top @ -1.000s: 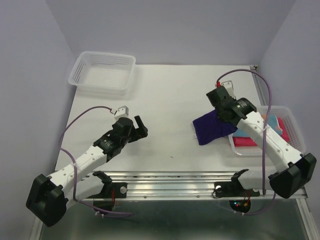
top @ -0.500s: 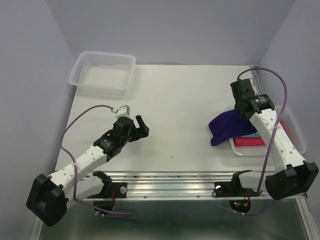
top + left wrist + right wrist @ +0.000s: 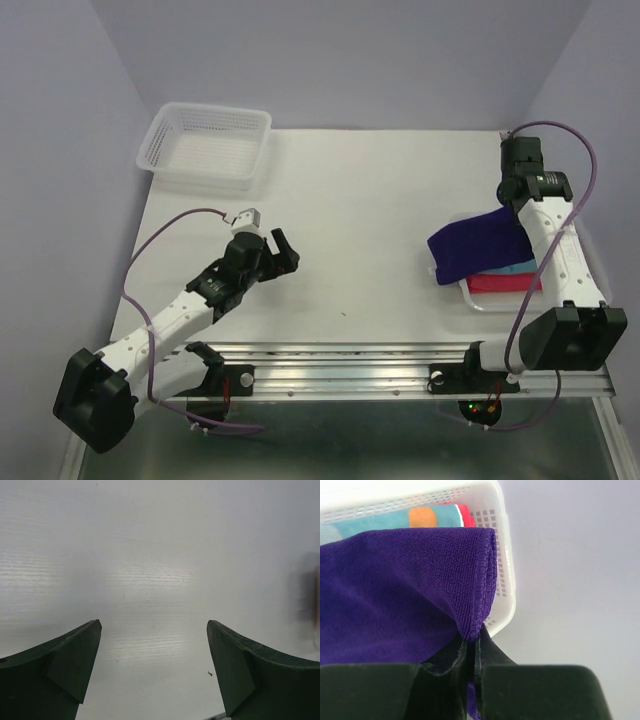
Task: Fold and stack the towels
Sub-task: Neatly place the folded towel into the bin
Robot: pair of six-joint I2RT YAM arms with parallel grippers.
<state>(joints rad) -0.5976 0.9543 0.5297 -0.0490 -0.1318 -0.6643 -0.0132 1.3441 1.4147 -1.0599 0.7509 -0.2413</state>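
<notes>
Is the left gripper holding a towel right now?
No, the left gripper stands wide open over the table, nothing in it.

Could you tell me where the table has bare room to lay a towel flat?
The widest bare patch of table lies between the open left gripper and the purple towel. Another runs along the far edge, right of the empty basket. The right side is crowded: the towel basket, with the purple towel held over it by the right gripper.

Top cam high behind arm bases, looking down on whole counter (image 3: 380,200); left wrist cam low over bare counter past left pincer (image 3: 154,625); right wrist cam tight on purple towel (image 3: 395,590) and white basket (image 3: 502,540), both also in top view.
</notes>
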